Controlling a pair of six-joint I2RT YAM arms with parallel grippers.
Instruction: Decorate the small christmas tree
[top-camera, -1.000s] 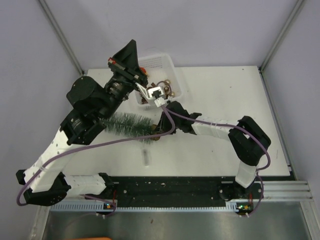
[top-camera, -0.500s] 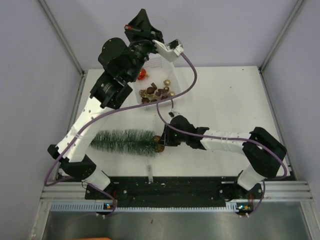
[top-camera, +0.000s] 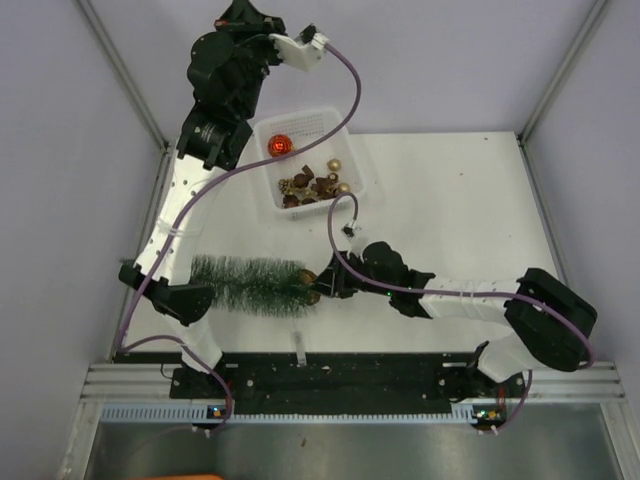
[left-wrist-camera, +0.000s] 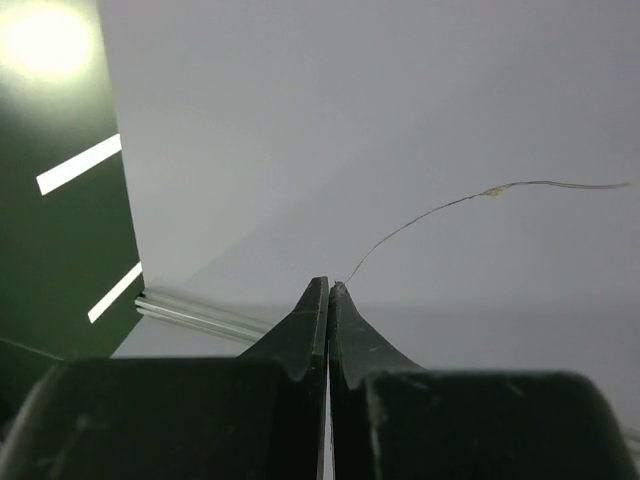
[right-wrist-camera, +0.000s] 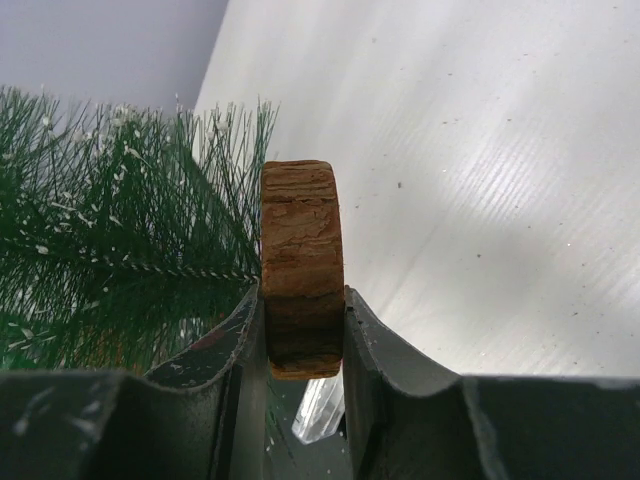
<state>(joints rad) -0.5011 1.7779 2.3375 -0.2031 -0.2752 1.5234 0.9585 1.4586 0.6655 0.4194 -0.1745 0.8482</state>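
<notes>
The small christmas tree (top-camera: 248, 283) is held on its side above the white table, tip to the left. Its green frosted bristles (right-wrist-camera: 110, 240) fill the left of the right wrist view. My right gripper (top-camera: 325, 286) is shut on the tree's brown wooden disc base (right-wrist-camera: 302, 255), one finger (right-wrist-camera: 375, 340) on each flat face. My left gripper (top-camera: 238, 14) is raised high by the back wall, far above the tree. Its jaws (left-wrist-camera: 328, 290) are shut, and a thin wire (left-wrist-camera: 430, 208) comes out of the tips.
A white basket (top-camera: 322, 122) at the back of the table holds a red bauble (top-camera: 280, 146), gold baubles (top-camera: 334, 165) and brown bits. A small clear piece (top-camera: 297, 346) lies near the front edge. Walls close in left, right and back.
My left arm has swung back from over the basket to the back wall. The tree, held by my right gripper, has shifted towards the front left. The red bauble now shows uncovered.
</notes>
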